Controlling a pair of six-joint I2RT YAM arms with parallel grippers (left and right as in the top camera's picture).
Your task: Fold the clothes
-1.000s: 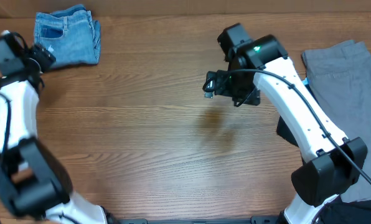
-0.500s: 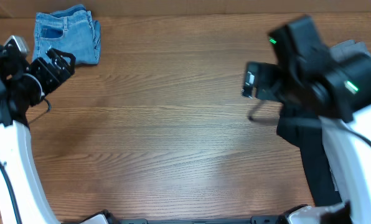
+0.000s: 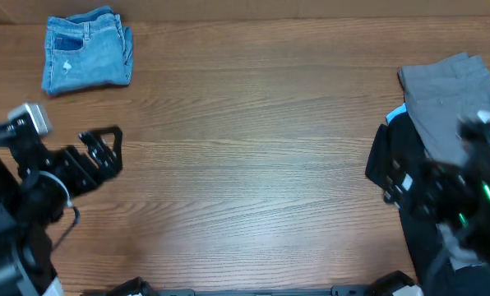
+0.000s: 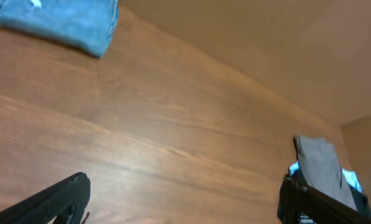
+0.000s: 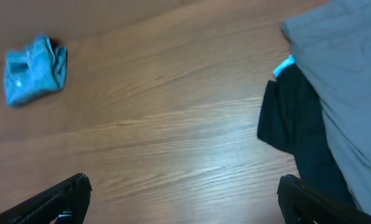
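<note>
Left gripper (image 3: 109, 150) is seen with its jaws spread wide and nothing between them. It is now drawn well back from the light blue denim jeans (image 3: 87, 51), toward the near edge of the brown wooden table (image 3: 253, 148); a second ago it was held close against the lower left edge of those jeans. Right gripper (image 5: 182, 186) is likewise held wide and empty. It has been swung from the middle of the table, to the right of the jeans, out to the far right, where it is blurred in the overhead view above the black garment (image 5: 294, 124). The jeans themselves are left unmoved across the three overhead pictures: a compact folded bundle with a stitched pocket upward, lying flat at the far left corner and touched by nothing. Far to the right of the jeans, the grey garment (image 5: 341, 74) is laid flat and partly over the black one, and neither appears to have been handled. From this it can be judged that the jeans have been released as finished, that both arms are being withdrawn, and that the pile opposite the jeans is what remains to be folded.
</note>
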